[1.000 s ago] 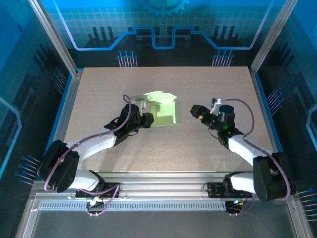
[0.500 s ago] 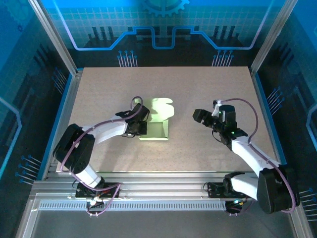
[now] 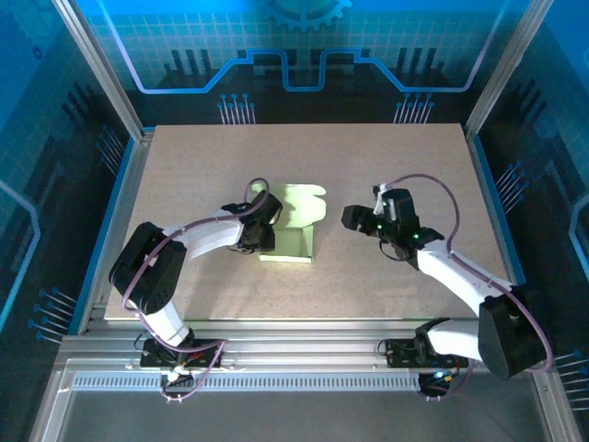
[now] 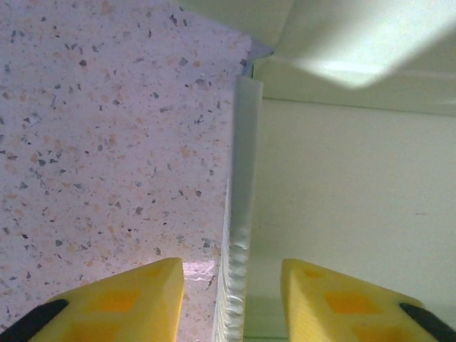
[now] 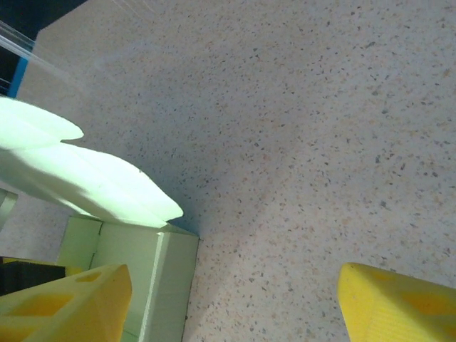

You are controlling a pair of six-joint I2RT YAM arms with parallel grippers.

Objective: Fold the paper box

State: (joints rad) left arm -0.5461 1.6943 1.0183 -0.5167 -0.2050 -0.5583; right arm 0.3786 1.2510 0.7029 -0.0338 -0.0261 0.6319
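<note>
I'm working on a speckled table (image 3: pixel 184 166). The paper box (image 3: pixel 296 207) sits near its middle, half formed: a base panel lies flat and a rounded flap (image 5: pixel 107 189) stands up from its far side.

The left gripper (image 4: pixel 233 285) is at the box's left edge. Its jaws are parted on either side of a thin upright wall (image 4: pixel 242 142), with a gap on both sides, so nothing is clamped. The right gripper (image 3: pixel 352 219) is just to the right of the box, spread wide and empty, pointing at it.

My main worry is that nothing holds the box down. The card is light, so if the right gripper pushes on the flap, I expect the whole box would slide or spin toward the left arm rather than fold.

The second risk is the wall. Its near edge looks rippled, and a closing pinch there could crush it or crease it off the score line.

The last risk is the flap, which could spring back unless it is pressed fully down.
</note>
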